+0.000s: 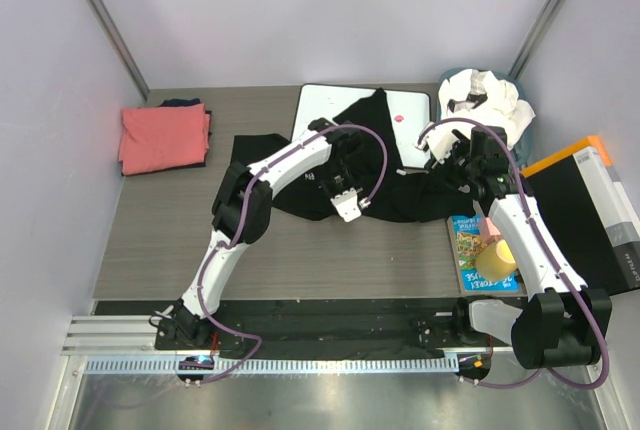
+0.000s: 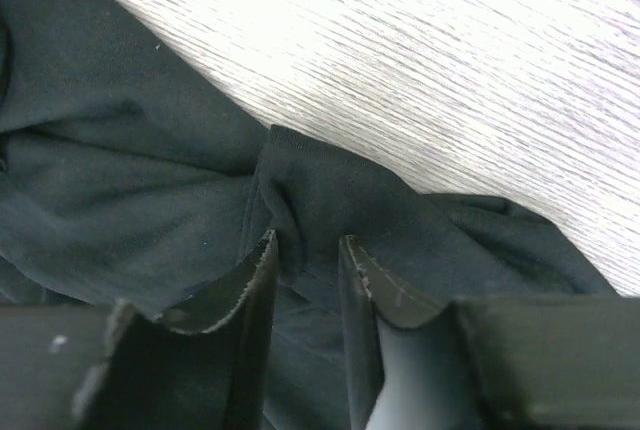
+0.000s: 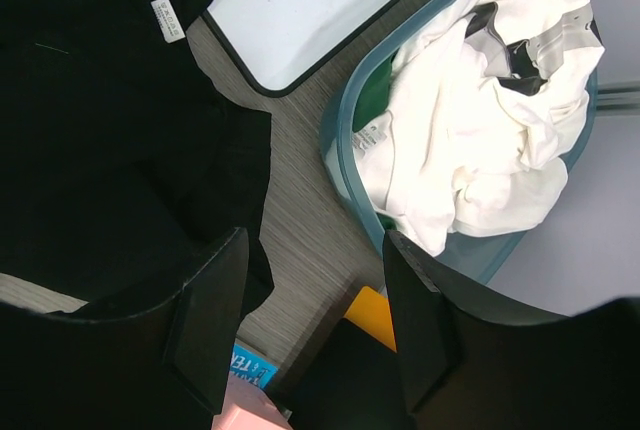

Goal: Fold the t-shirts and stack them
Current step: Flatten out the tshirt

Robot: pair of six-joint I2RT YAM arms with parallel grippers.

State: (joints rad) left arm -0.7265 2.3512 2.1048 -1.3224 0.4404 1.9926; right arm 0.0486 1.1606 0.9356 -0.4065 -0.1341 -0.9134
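Mid-counter toward the far edge, our left pincer (image 2: 305, 280) is closing on a fold of the black t-shirt (image 1: 400, 185), which sprawls partly over the white board (image 1: 325, 110). Our right pincer (image 3: 315, 295) hangs open above it, holding nothing.

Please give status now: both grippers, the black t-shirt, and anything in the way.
Left gripper fingers closing on a fold of the black t-shirt. Right gripper open, holding nothing. Shirt spread partly over the white board. Nothing blocking.

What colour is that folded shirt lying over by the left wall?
Coral pink. The folded shirt shows best in the top external view, resting on something dark.
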